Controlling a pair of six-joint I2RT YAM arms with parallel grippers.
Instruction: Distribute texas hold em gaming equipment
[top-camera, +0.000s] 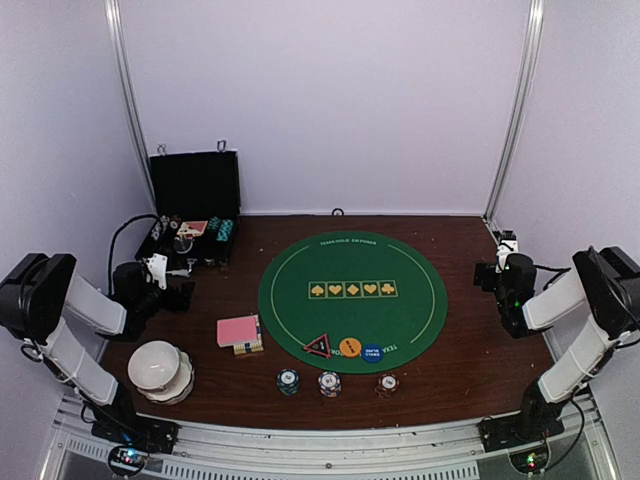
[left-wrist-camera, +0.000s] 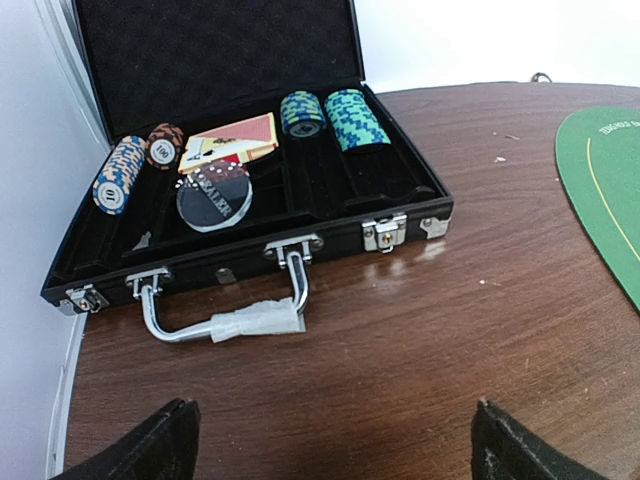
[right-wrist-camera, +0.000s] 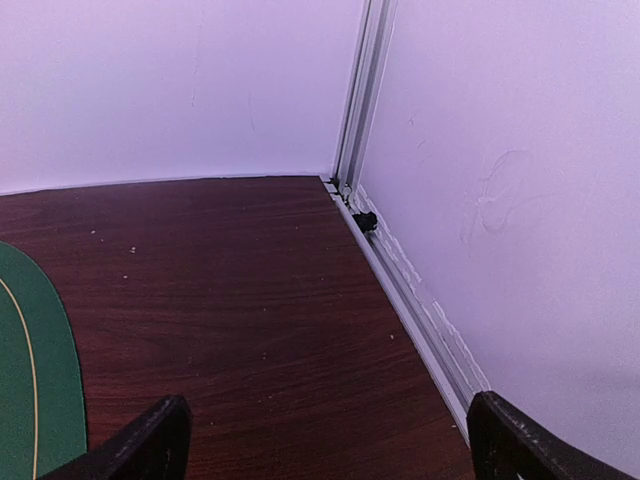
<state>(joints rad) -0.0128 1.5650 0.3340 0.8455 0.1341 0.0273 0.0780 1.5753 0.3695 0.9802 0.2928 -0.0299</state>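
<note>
On the round green mat (top-camera: 350, 300) lie a red-black triangle marker (top-camera: 317, 346), an orange button (top-camera: 349, 347) and a blue button (top-camera: 372, 353). Three small chip stacks (top-camera: 329, 383) stand in a row below the mat. A pink-backed card deck (top-camera: 239, 331) rests left of it. More chips (left-wrist-camera: 355, 120) and cards (left-wrist-camera: 230, 142) sit in the open black case (left-wrist-camera: 250, 250). My left gripper (left-wrist-camera: 335, 440) hovers open over bare wood, just in front of the case handle. At the far right, my right gripper (right-wrist-camera: 325, 440) is open and empty near the wall.
A white domed bowl stack (top-camera: 160, 370) stands at the near left beside the left arm. The case's raised lid (top-camera: 195, 182) leans at the back left. A metal rail (right-wrist-camera: 410, 290) runs along the right wall. The mat edge (right-wrist-camera: 35, 380) shows left of the right gripper.
</note>
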